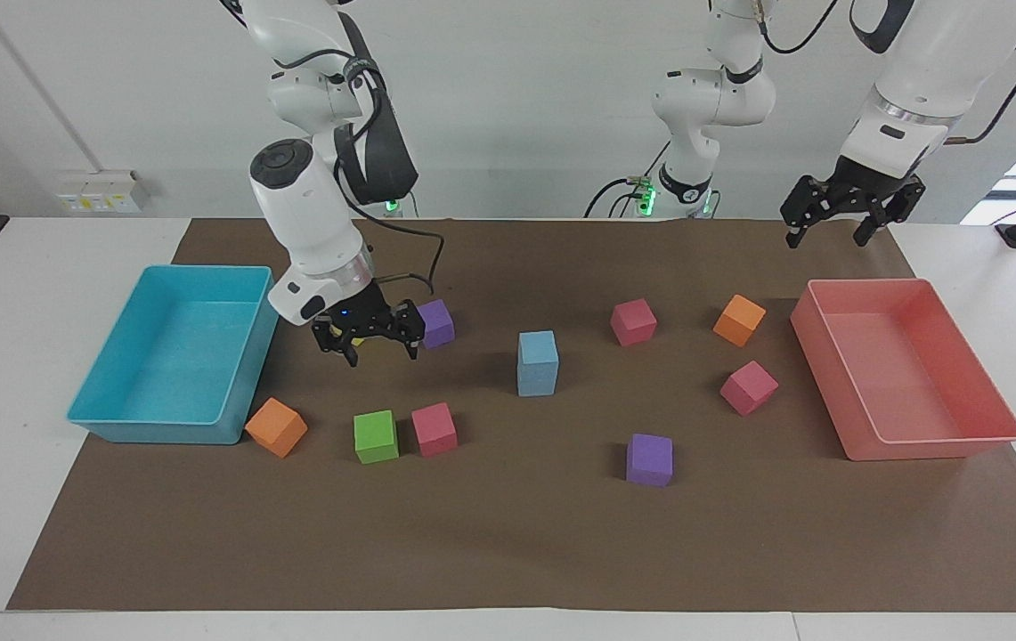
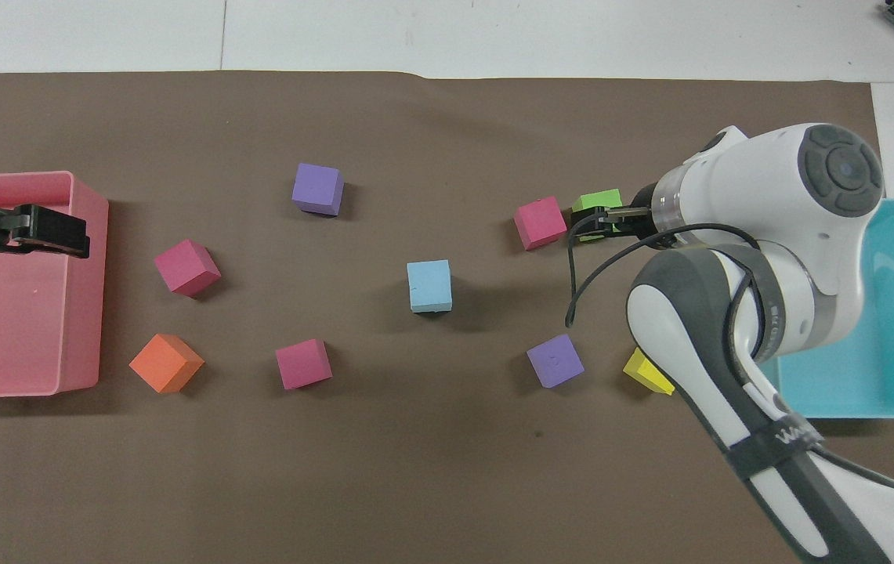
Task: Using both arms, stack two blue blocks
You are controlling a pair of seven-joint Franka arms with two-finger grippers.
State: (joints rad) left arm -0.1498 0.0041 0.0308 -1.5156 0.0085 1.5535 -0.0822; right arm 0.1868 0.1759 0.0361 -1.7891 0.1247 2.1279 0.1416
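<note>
brown mat [image 1: 508, 543] covers the white table, walls pale. i see the blue blocks [image 1: 538, 363] stacked one on the other mid-mat, nothing touching them. taking the stack as clock centre in the facing view: right gripper [image 1: 369, 330] hangs low at 9 o'clock, jaws spread and empty, a yellow cube [image 2: 648, 371] partly hidden under it, a purple cube [image 1: 435, 322] just beside it. left gripper [image 1: 851, 214] is raised at 2 o'clock, over the mat edge near the pink tray [image 1: 944, 444], jaws spread, empty. teal tray [image 1: 107, 420] sits at the right arm's end. green cube [image 1: 376, 436] and pink cube [image 1: 434, 428] sit close, not touching, at 7 o'clock; second purple cube [image 1: 649, 459] at 5 o'clock.
</note>
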